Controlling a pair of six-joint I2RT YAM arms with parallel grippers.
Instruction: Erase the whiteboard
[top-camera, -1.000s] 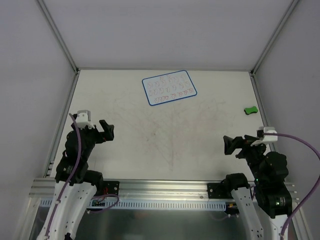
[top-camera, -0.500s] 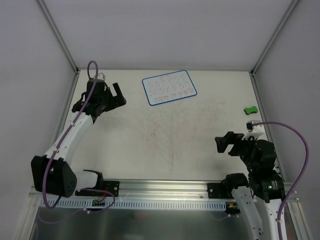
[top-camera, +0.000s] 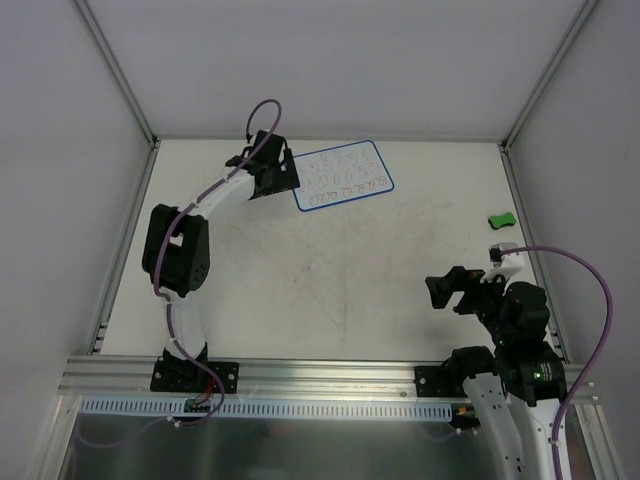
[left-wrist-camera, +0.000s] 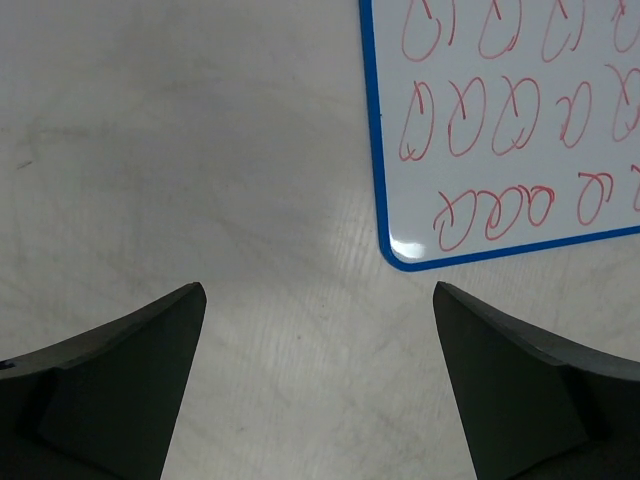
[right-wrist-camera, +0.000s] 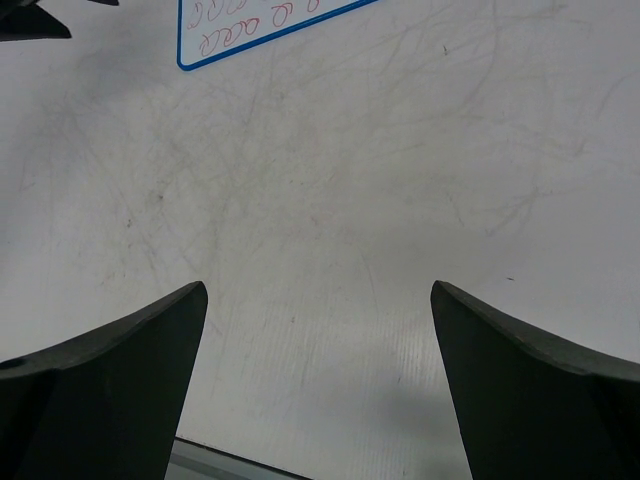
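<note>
Both arms are built of glossy white tubular links (top-camera: 186, 322) joined by bulky black motor housings (top-camera: 178, 252), each trailing a looping purple cable (top-camera: 608, 300) above a bolted black base plate (top-camera: 195, 376). The left pincer (left-wrist-camera: 318, 292) and right pincer (right-wrist-camera: 318, 290) carry matte charcoal wedge-shaped fingers (left-wrist-camera: 110, 400).

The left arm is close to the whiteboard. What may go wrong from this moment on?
1. The left pincer is open and empty beside the left edge of the whiteboard, while the green eraser lies far off at the right side. The red marks may get smeared by bare fingers instead of wiped.
2. The board seems to lie free on the table; a push at its corner may slide it.
</note>
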